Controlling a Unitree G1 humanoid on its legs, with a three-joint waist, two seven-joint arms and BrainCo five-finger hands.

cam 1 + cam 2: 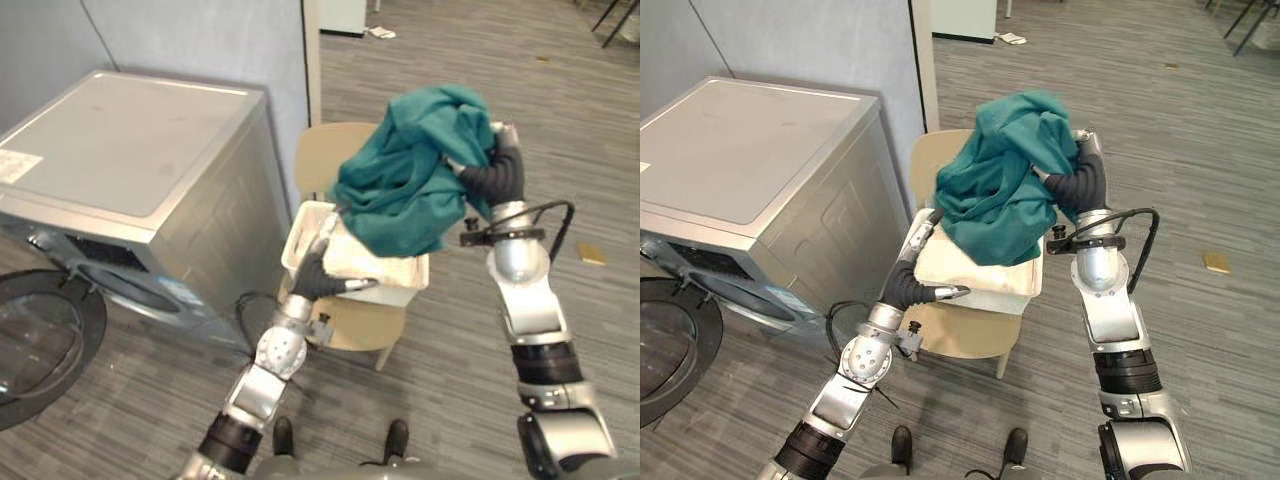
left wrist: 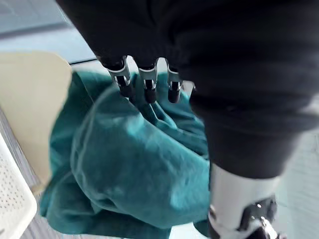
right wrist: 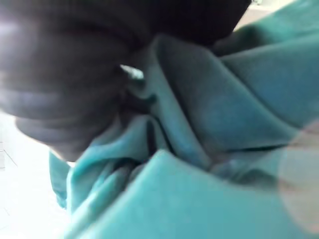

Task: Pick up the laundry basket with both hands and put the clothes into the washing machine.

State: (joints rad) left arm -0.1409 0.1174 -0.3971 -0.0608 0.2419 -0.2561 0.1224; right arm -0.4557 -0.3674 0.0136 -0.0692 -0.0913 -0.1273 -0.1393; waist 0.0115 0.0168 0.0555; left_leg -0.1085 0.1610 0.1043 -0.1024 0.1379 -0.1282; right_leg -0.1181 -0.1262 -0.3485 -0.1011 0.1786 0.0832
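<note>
A teal cloth (image 1: 410, 180) hangs bunched above the white laundry basket (image 1: 395, 268), its lower folds hanging clear of the basket. My right hand (image 1: 497, 172) is raised at the cloth's right side and shut on it, fingers buried in the folds (image 3: 224, 109). The basket stands on a beige chair (image 1: 330, 150). Above the basket's near left corner moves my left hand (image 1: 312, 275), open, with straight fingers (image 2: 146, 84). The grey washing machine (image 1: 120, 150) stands to the left, its round door (image 1: 40, 340) swung open at the lower left.
A blue-grey partition wall (image 1: 200, 40) stands behind the machine and the chair. Grey plank floor stretches to the right, with a small yellowish thing (image 1: 590, 254) lying on it.
</note>
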